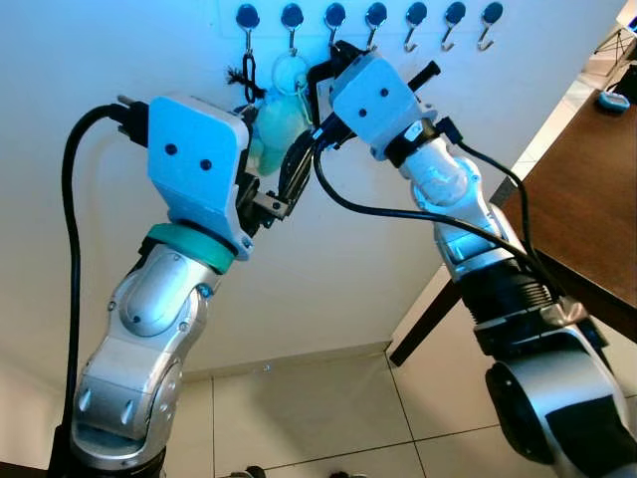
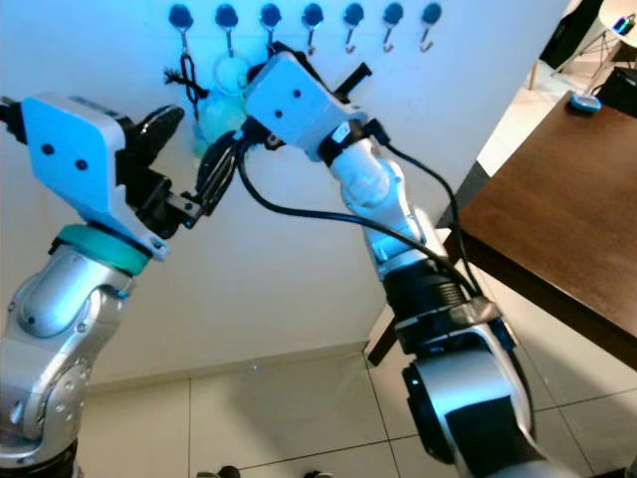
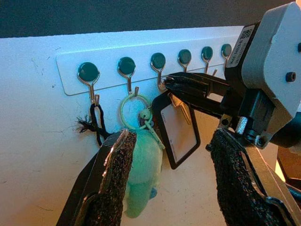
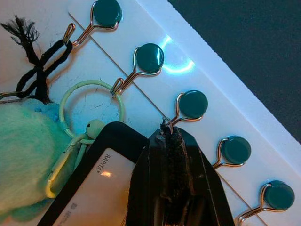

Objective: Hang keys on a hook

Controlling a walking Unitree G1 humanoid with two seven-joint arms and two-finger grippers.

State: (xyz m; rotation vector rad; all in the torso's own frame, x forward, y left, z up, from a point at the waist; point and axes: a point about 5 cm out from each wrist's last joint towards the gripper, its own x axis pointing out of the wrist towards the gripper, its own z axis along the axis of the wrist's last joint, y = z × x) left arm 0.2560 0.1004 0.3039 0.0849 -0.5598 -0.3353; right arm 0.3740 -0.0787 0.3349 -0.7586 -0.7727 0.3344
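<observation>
A white rack [image 3: 66, 77] with several round-capped hooks is fixed to the wall. My right gripper [image 4: 167, 134] is shut on the keys, and their black-framed tag [image 3: 176, 134] hangs below its fingers. Its fingertips are right at the third hook [image 4: 181, 113], and whether the key ring is over the hook is hidden. In the head views this gripper [image 1: 336, 52] is raised to the rack. My left gripper [image 3: 171, 141] is open just below, its fingers [image 2: 217, 164] on either side of the tag and touching nothing.
A black cord loop [image 1: 248, 75] hangs on the first hook. A green ring with a green plush [image 3: 141, 174] hangs on the second. Several hooks further right [image 1: 455, 25] are bare. A dark wooden table [image 1: 587, 199] stands at the right on a tiled floor [image 1: 328, 408].
</observation>
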